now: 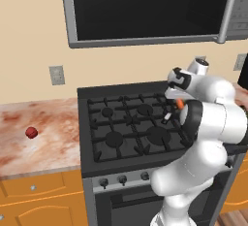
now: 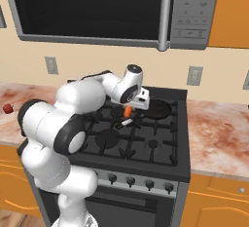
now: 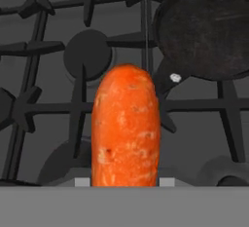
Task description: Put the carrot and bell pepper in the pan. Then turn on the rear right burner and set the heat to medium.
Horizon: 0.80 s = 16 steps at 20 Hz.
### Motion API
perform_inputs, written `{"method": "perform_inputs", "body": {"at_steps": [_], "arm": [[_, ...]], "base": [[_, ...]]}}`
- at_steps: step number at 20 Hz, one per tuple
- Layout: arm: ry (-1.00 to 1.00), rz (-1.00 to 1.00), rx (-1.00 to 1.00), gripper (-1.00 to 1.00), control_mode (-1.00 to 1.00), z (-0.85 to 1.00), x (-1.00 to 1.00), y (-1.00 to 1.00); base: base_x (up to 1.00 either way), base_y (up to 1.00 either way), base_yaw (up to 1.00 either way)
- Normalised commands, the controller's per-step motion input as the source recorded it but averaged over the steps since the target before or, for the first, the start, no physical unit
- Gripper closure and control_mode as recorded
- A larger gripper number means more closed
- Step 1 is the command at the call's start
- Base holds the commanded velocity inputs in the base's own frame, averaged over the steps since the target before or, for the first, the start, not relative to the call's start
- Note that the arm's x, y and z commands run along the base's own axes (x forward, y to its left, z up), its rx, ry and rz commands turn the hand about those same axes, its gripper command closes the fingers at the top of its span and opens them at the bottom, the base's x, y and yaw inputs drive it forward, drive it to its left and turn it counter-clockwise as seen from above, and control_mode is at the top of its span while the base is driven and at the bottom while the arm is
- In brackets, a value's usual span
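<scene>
Carrot point(image 3: 125, 128) in end effector point(image 2: 128, 112); no legible writing.

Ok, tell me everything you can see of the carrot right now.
The carrot is a short, stubby orange stick with a rounded tip and pale speckled, rough-looking skin. It is held in the hand, pointing out along it, lifted above the stove grates and touching nothing else. The pan sits just beyond it to one side, and the carrot is not yet over it.
</scene>
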Motion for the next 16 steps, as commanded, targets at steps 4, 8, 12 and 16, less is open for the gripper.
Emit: {"method": "perform_inputs", "body": {"at_steps": [4, 8, 12, 16], "arm": [[0.10, 0.00, -0.01, 1.00, -1.00, -0.01, 0.43, -0.20], [0.09, 0.00, 0.00, 1.00, -1.00, -0.12, 0.37, -0.18], [0.03, 0.00, 0.00, 1.00, -1.00, -0.19, 0.31, -0.17], [0.00, 0.00, 0.00, 1.00, -1.00, -0.31, 0.24, -0.16]], "base": [[0.00, 0.00, 0.00], [0.00, 0.00, 0.00], [0.00, 0.00, 0.00], [0.00, 0.00, 0.00]]}}
